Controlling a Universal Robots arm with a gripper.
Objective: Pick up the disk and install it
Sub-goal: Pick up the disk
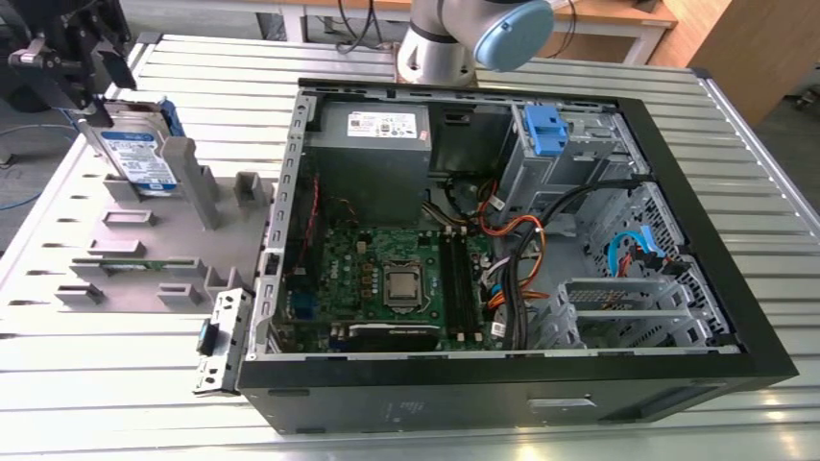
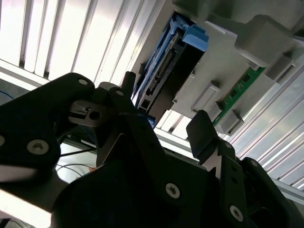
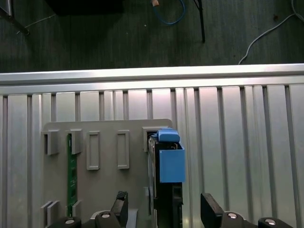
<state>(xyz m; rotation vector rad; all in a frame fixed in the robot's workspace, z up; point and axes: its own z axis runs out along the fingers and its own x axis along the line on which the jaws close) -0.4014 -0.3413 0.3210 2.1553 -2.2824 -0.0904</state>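
The disk [image 1: 138, 154], a silver drive with a white-and-blue label in a blue carrier, stands on edge in a slot of the grey fixture [image 1: 154, 240] at the exterior view's left. My gripper [image 1: 92, 91] hangs right above its far end. In the first wrist view the disk [image 3: 166, 166] lies between my two black fingers [image 3: 120, 205], and my gripper [image 3: 164, 206] is open, with a gap on each side of the drive. The second wrist view shows the disk [image 2: 166, 66] just beyond the open gripper [image 2: 164, 111].
An open black computer case [image 1: 717, 240] fills the middle and the exterior view's right, with a blue-latched drive bay [image 1: 544, 130] at its back. A green memory stick [image 1: 129, 261] sits in the fixture. The ribbed metal table [image 1: 115, 403] ends close to the left of the fixture.
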